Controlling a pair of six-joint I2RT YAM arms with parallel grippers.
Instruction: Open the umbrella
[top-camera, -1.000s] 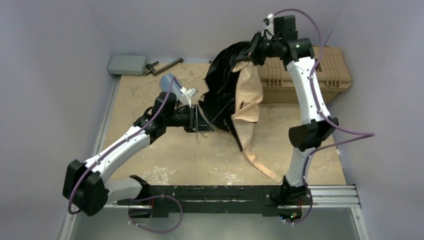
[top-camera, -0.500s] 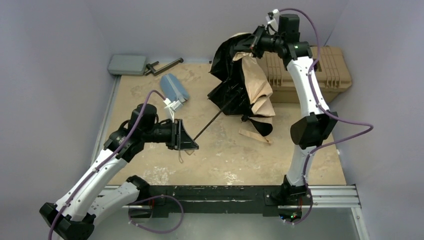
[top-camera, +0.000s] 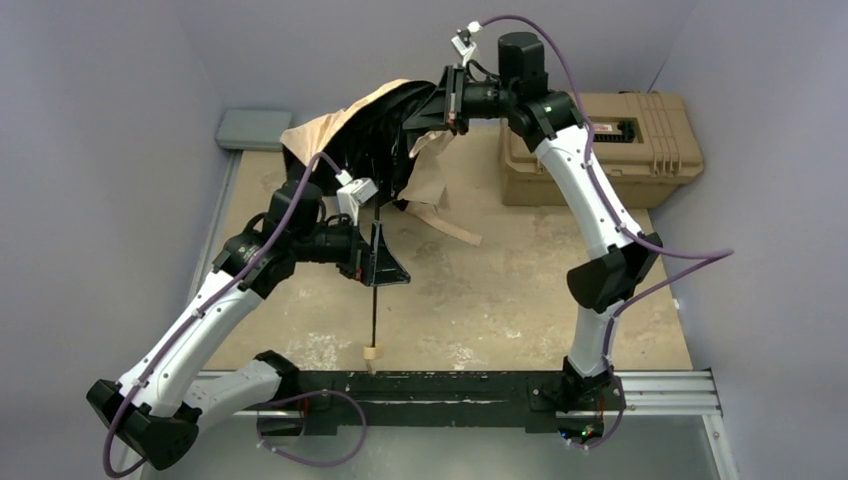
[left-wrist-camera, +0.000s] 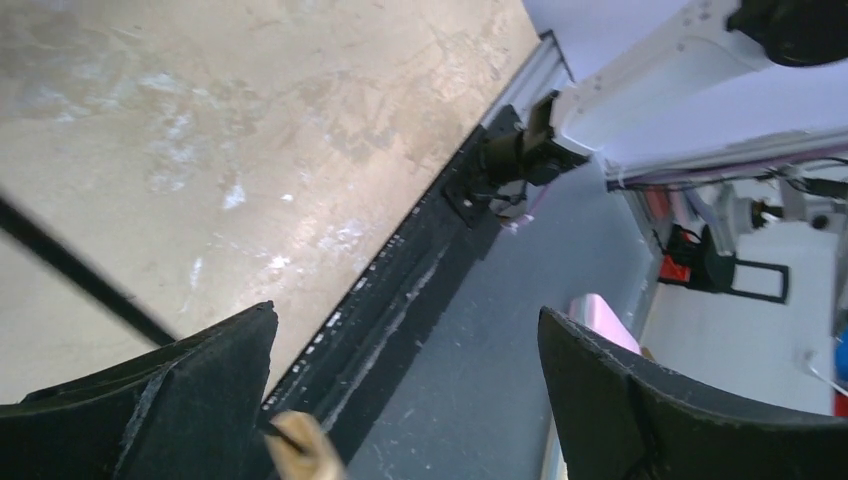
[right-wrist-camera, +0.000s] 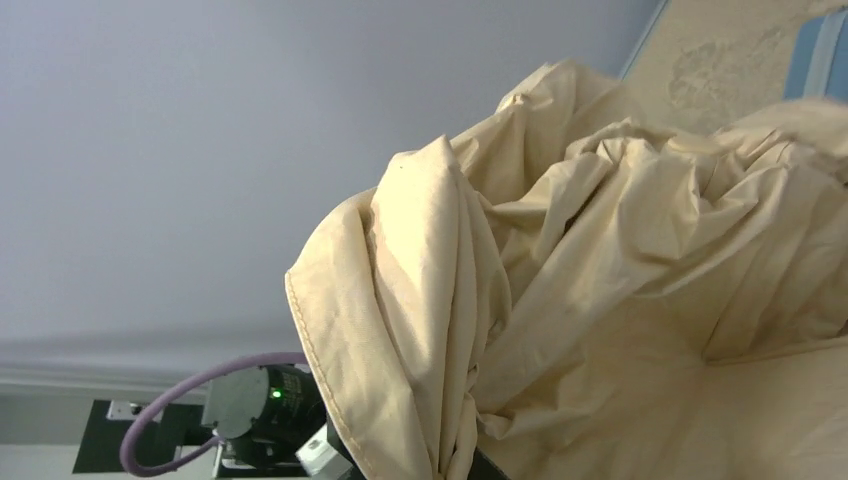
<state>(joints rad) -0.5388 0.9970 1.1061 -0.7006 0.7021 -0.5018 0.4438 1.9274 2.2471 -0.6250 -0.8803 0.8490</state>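
The umbrella hangs half spread at the back of the table, its beige canopy (top-camera: 335, 120) over a black underside (top-camera: 385, 140). High at the back, my right gripper (top-camera: 455, 100) is shut on a bunch of the beige fabric (right-wrist-camera: 600, 250), which hides its fingers in the right wrist view. The thin black shaft (top-camera: 371, 310) runs down toward the near edge and ends in the small cream handle (top-camera: 373, 353). My left gripper (top-camera: 380, 258) stands open beside the shaft. In the left wrist view the shaft (left-wrist-camera: 70, 270) and handle (left-wrist-camera: 300, 455) lie beside the left finger (left-wrist-camera: 200, 390), with nothing between the jaws.
A tan hard toolbox (top-camera: 600, 140) stands at the back right beside the right arm. A grey pad (top-camera: 252, 128) lies at the back left corner. The black base rail (top-camera: 450, 385) runs along the near edge. Walls close in on both sides.
My left gripper has opened and let go of the shaft, and the handle now hangs near the front rail. The right gripper swung left with the canopy, which has spread toward the back left.
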